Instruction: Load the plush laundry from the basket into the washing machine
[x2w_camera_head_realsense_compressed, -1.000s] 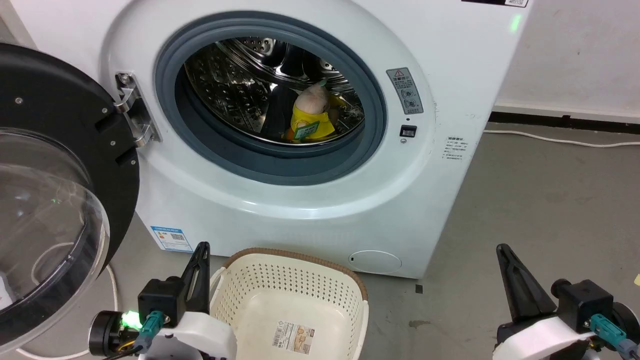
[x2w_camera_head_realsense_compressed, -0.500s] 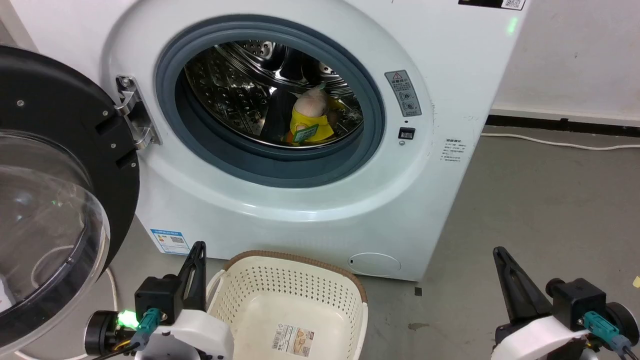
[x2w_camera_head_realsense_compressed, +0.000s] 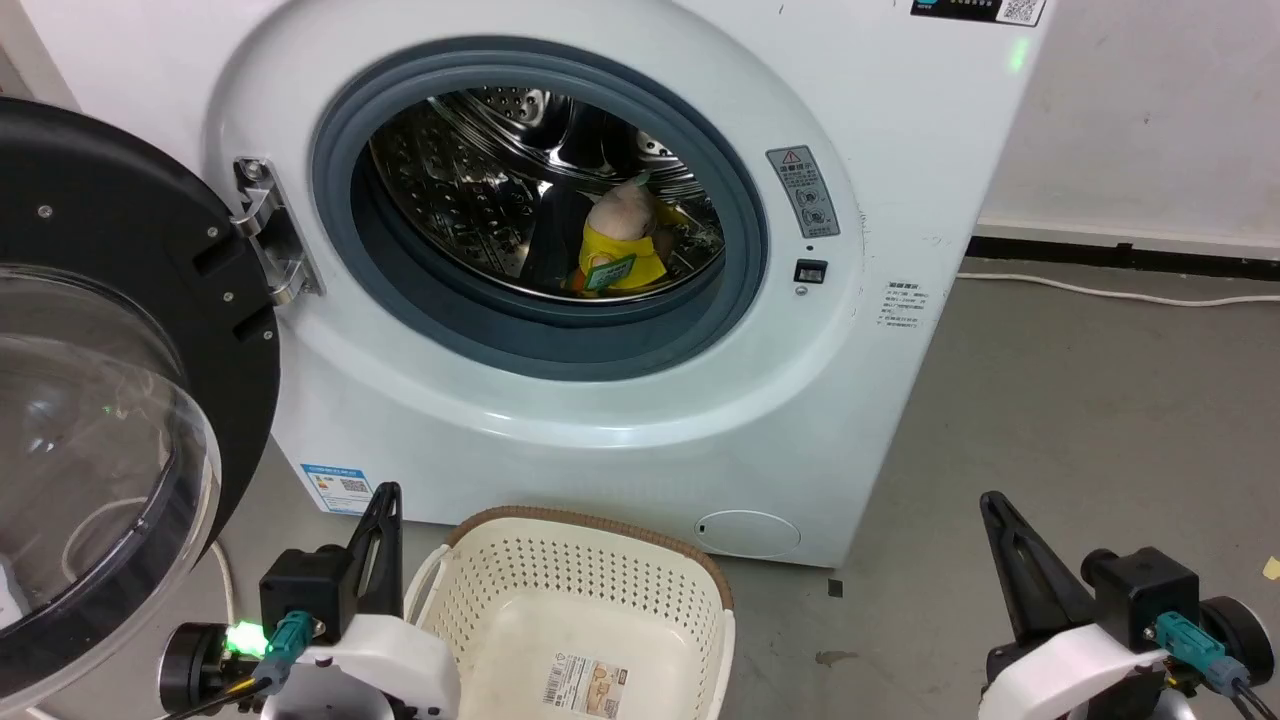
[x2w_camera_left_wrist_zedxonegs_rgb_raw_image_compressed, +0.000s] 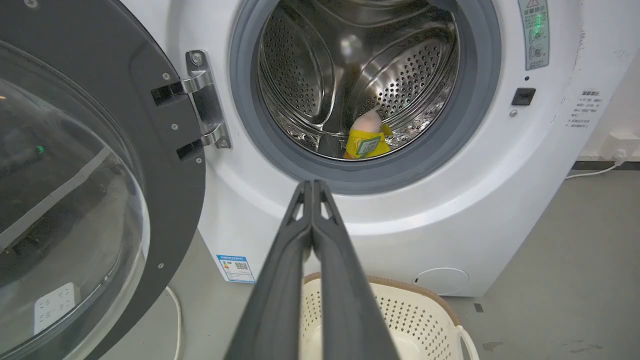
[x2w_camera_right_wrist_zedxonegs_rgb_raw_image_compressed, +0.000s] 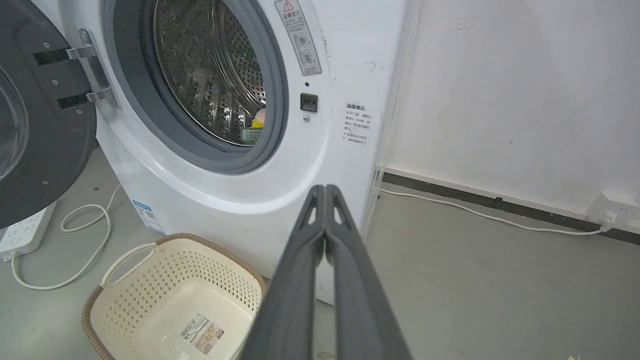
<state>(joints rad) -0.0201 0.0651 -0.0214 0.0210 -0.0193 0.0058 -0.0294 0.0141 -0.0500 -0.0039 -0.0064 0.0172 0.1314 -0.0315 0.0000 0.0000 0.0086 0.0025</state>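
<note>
Nearest the cameras, the left fingers (x2w_camera_left_wrist_zedxonegs_rgb_raw_image_compressed: 285, 270) were pressed flat together from base to tip, gripping nothing. The right fingers (x2w_camera_right_wrist_zedxonegs_rgb_raw_image_compressed: 300, 280) were shut on themselves the same way, also without a load. Both pairs pointed up toward the machine and touched nothing, a resting pose that suited arms with no grasp in hand.

Just below and between the two pairs sat the cream perforated basket (x2w_camera_head_realsense_compressed: 590, 520) on the grey floor, close against the foot of the washer. Only the printed label (x2w_camera_head_realsense_compressed: 585, 685) showed on its bottom, so nothing appeared left to lift out and the loading looked done.

Beyond the fingertips rose the white front-loading washing machine (x2w_camera_head_realsense_compressed: 600, 420). Its black-rimmed domed door (x2w_camera_head_realsense_compressed: 130, 300) was swung fully open out past the left fingers, leaving the mouth free.

Farther in, past the grey rubber gasket (x2w_camera_head_realsense_compressed: 560, 345), the plush toy (x2w_camera_head_realsense_compressed: 622, 245) lay low in the steel drum (x2w_camera_head_realsense_compressed: 460, 190). It was well ahead of both pairs of fingers and clear of the gasket lip, where the door could probably close without pinching it.
</note>
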